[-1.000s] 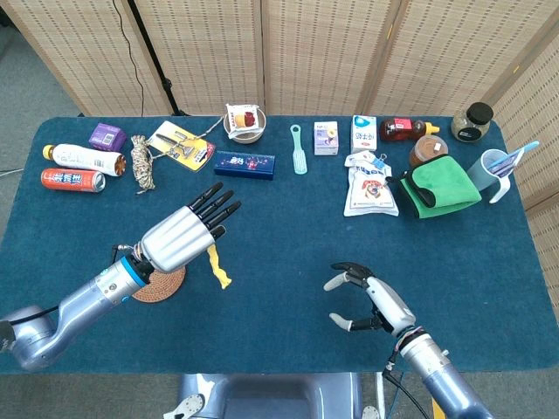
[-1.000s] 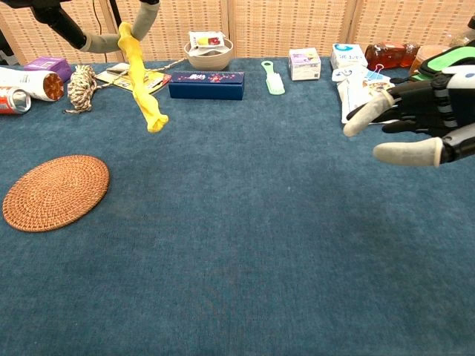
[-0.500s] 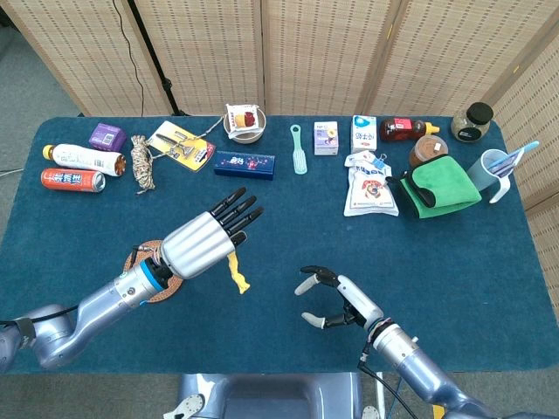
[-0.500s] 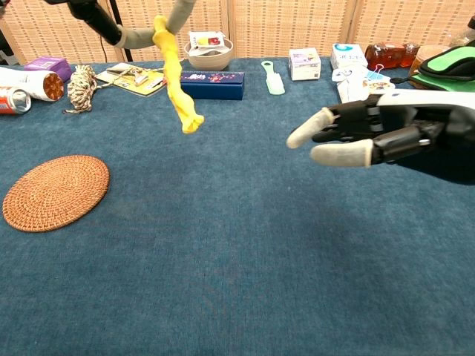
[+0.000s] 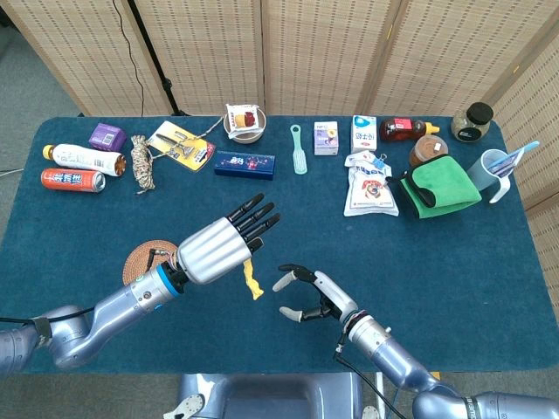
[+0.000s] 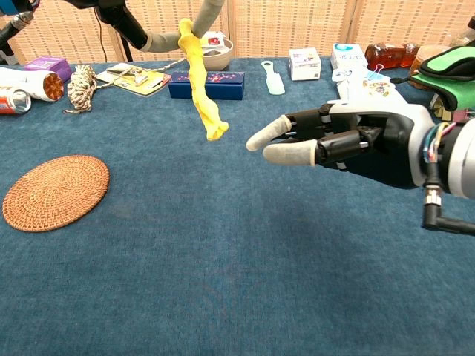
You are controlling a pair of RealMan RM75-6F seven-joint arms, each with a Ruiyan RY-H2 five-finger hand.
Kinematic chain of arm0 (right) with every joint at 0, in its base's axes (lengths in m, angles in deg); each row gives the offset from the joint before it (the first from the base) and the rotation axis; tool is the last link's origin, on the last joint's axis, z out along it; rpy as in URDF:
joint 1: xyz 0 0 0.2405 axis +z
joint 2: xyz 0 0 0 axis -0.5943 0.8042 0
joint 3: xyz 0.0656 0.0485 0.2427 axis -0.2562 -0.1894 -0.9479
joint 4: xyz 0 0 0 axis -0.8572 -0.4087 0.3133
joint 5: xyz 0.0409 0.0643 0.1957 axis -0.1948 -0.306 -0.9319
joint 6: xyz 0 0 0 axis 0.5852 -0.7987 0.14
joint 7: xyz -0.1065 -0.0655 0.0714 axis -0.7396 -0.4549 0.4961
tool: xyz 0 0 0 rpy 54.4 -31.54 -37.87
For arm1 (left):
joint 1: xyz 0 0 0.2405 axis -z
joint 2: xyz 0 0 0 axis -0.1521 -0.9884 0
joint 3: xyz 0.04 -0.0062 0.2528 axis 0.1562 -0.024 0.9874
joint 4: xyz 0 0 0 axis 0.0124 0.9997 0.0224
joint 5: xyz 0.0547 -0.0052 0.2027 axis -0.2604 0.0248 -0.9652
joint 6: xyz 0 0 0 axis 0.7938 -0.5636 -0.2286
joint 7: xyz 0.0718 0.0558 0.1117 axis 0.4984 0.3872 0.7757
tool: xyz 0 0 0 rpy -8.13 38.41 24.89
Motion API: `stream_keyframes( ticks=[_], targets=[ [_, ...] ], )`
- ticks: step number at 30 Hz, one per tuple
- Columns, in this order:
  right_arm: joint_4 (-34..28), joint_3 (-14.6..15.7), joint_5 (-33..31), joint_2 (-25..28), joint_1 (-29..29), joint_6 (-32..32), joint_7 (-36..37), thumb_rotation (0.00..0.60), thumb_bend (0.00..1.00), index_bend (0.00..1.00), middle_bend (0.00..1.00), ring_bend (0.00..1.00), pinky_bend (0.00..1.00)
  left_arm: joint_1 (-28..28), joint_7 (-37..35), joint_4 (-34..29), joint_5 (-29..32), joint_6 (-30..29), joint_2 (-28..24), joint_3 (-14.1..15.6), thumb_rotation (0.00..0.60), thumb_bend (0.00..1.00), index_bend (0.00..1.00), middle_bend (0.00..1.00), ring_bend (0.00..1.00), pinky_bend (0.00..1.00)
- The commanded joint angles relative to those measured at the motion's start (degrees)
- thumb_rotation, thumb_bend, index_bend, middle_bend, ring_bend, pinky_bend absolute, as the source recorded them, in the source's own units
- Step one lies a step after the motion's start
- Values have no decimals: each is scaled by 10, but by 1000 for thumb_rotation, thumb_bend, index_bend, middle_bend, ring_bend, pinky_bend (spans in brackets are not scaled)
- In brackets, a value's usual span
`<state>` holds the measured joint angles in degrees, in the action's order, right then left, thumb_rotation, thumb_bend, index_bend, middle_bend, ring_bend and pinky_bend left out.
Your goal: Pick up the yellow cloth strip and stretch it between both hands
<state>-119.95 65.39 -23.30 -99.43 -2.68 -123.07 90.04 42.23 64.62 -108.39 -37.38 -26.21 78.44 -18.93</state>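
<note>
The yellow cloth strip hangs straight down in the air above the blue table. My left hand pinches its top end, the other fingers stretched out. My right hand is open, its fingers apart and pointing toward the strip's free lower end. A small gap separates its fingertips from the cloth, and it holds nothing.
A round woven coaster lies at the left front. Along the back stand bottles, a rope bundle, a blue box, a bowl, cartons, a green cloth and a cup.
My left hand has carried the hanging strip to the right, toward the middle. My right hand has moved left toward the strip's lower end, still holding nothing.
</note>
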Motion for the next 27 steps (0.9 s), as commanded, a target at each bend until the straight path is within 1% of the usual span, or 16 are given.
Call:
stream_keyframes(
  ticks=[1, 6, 15, 27],
  targets=[
    [4, -4, -7, -6, 5, 4, 3, 600, 307, 383, 121, 20, 0, 2, 5, 0, 3, 2, 4, 0, 600, 590, 704, 143, 21, 0],
    [11, -8, -17, -16, 9, 7, 8, 600, 307, 395, 129, 20, 0, 7, 14, 3, 9, 6, 12, 1, 600, 590, 704, 143, 21, 0],
    [15, -16, -15, -25, 15, 20, 22, 600, 307, 417, 139, 21, 0, 11, 27, 10, 19, 7, 28, 3, 600, 590, 704, 143, 21, 0],
    [30, -21, -32, -47, 28, 23, 19, 600, 309, 441, 161, 24, 0, 17, 41, 9, 32, 7, 41, 3, 600, 590, 704, 143, 21, 0]
  ],
)
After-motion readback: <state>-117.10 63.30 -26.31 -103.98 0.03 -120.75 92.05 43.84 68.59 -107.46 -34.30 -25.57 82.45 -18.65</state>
